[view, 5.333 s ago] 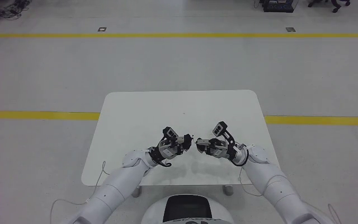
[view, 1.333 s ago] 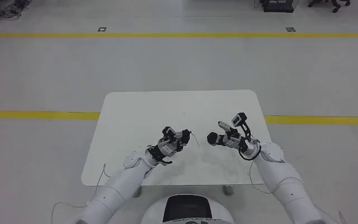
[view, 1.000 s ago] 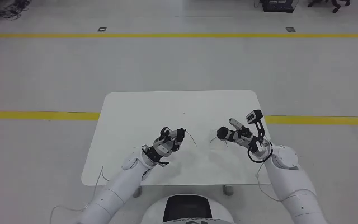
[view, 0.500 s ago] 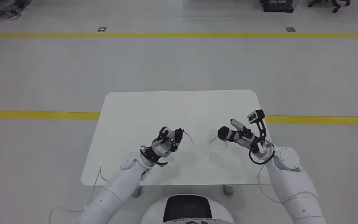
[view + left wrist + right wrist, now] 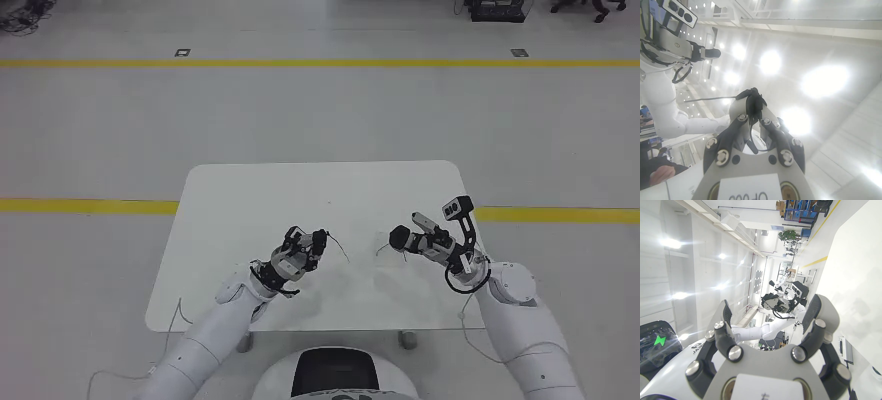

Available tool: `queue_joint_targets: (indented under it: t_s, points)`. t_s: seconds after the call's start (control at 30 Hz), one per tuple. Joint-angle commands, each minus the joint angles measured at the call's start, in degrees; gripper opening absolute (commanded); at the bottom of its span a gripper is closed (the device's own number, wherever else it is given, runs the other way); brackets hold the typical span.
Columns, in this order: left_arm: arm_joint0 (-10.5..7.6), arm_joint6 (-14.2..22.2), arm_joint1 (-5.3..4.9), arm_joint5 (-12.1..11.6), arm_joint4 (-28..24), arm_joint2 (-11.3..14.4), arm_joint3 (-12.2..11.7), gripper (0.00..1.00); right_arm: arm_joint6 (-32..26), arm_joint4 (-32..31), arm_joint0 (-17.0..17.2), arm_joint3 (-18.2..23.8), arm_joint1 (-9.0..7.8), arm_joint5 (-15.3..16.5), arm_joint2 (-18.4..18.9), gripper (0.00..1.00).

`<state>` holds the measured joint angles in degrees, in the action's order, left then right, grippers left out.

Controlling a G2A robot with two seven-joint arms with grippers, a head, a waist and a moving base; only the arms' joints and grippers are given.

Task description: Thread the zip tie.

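Thin black plastic zip tie (image 5: 719,98) is clamped between the closed fingers of the left gripper (image 5: 752,98), held over the near part of the white tabletop (image 5: 300,190), its slim tail sticking out sideways. The right gripper (image 5: 770,311) hangs nearby over the tabletop, its fingers apart and holding nothing.

Green lightning sign (image 5: 659,340) on dark panel (image 5: 649,353) (film-wrapped)

Thin zip tie (image 5: 339,248) in left hand (image 5: 319,241)

zip tie (image 5: 753,101) bunched, partly hidden; threading unclear
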<state>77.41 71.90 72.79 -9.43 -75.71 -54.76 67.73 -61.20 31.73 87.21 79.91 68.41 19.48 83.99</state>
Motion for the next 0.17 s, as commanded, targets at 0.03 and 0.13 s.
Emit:
queue_joint_targets:
  t_s: [0.03, 0.13]
  points:
    - [0.00, 0.00, 0.00, 0.00, 0.00, 0.00, 0.00, 0.00, 0.00, 0.00, 0.00, 0.00, 0.00, 0.00, 0.00, 1.00]
    - [0.00, 0.00, 0.00, 0.00, 0.00, 0.00, 0.00, 0.00, 0.00, 0.00, 0.00, 0.00, 0.00, 0.00, 0.00, 1.00]
